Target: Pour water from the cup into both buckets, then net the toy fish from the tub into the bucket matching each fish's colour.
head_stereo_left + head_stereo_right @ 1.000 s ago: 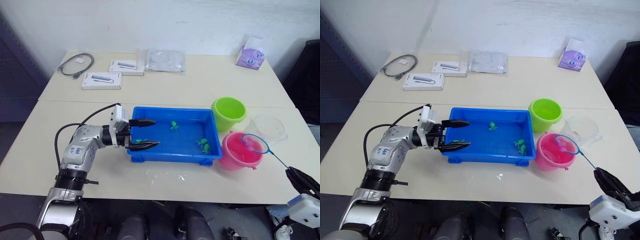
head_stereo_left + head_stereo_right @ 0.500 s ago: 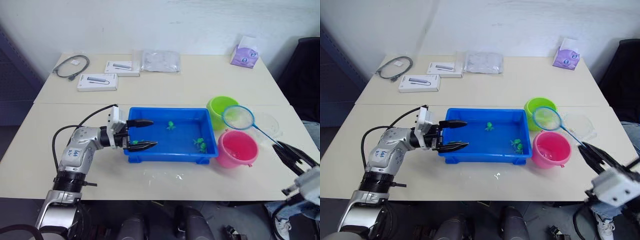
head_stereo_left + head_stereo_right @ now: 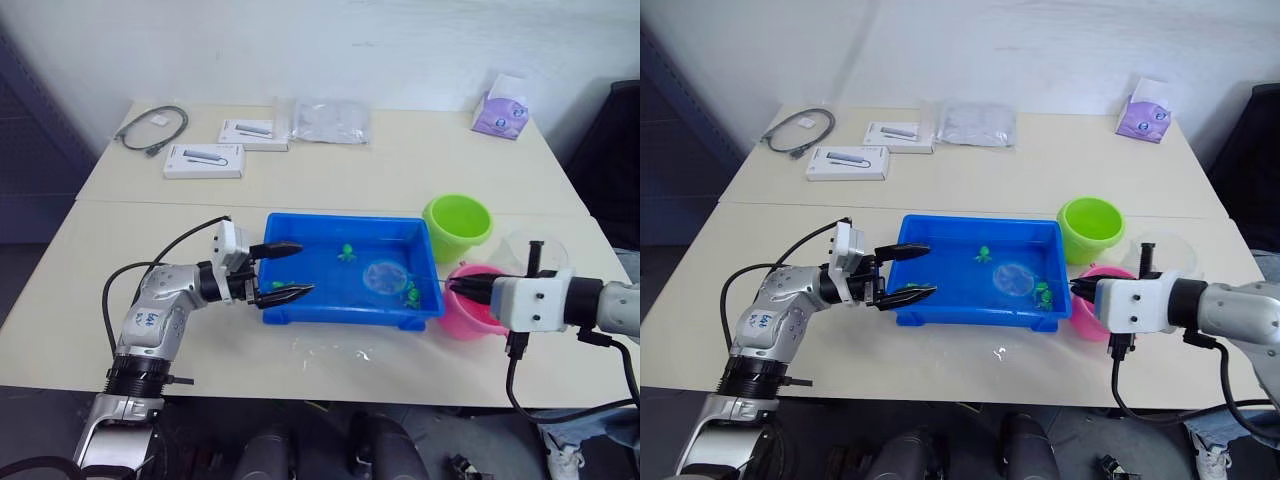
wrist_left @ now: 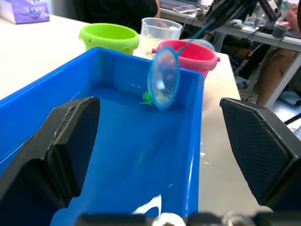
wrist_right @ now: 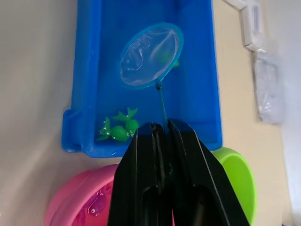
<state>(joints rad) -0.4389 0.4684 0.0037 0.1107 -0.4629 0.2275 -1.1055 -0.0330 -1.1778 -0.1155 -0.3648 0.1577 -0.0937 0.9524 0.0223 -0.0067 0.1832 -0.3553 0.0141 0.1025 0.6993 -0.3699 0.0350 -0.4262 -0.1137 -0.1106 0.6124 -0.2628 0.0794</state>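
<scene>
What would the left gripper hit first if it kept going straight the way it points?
Probably the net, hoop standing over the blue tub directly ahead of the open left gripper; the pink bucket lies beyond. Depth is uncertain.

The tub (image 3: 300, 268) is bright blue, the toy fish (image 5: 118, 130) in it green. The net (image 3: 381, 277) has a light blue rim and pale see-through mesh. One bucket (image 3: 457, 224) is lime green, the other bucket (image 5: 84, 197) pink. The cup (image 4: 161, 28) is clear and colourless. Both the left gripper (image 3: 282, 270) and the right gripper (image 5: 161, 129) have black fingers. The tabletop (image 3: 400, 160) is pale beige
</scene>
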